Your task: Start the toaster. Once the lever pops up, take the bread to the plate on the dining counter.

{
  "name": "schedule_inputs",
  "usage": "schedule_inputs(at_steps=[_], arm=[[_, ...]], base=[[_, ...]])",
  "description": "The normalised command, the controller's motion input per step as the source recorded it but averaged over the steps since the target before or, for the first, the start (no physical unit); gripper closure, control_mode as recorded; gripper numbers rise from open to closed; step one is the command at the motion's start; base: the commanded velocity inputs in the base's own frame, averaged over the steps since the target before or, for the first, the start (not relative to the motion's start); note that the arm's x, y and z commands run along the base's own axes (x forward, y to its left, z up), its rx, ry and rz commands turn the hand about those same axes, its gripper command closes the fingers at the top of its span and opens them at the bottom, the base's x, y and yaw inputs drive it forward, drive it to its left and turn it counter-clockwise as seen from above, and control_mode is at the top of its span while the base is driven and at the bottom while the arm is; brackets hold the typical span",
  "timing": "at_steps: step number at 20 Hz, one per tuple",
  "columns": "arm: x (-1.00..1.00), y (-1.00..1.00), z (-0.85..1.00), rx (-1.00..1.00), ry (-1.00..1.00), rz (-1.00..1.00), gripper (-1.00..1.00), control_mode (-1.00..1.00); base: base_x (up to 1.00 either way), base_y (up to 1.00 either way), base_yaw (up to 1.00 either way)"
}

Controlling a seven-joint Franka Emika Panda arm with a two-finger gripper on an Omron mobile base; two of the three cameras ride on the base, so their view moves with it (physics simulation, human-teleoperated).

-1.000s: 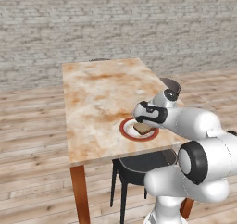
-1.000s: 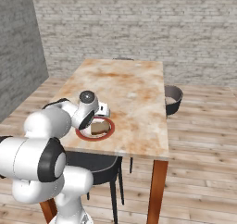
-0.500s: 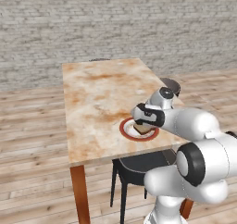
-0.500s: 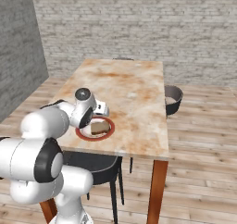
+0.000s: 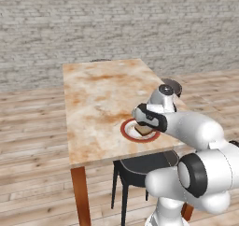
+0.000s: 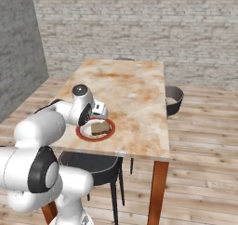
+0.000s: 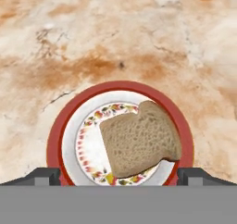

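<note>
The counter is carrying the plate near its edge closest to the robot. A dark stool is sitting under that edge. The bread is lying flat on the plate, free of any grip. The gripper is hanging just above it, fingers spread wide apart, holding nothing.
</note>
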Motion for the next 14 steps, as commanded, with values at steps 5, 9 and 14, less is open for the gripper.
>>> schedule_inputs(at_steps=[5, 9, 14], arm=[[-0.47, 0.00, 0.15, 0.00, 0.03, -0.02, -1.00, -1.00], [-0.44, 0.00, 0.31, 0.00, 0.00, 0.00, -1.00, -1.00], [-0.50, 0.00, 0.39, 0.00, 0.00, 0.00, -1.00, -1.00]], base=[[0.00, 0.00, 0.00], [0.00, 0.00, 0.00], [0.00, 0.00, 0.00]])
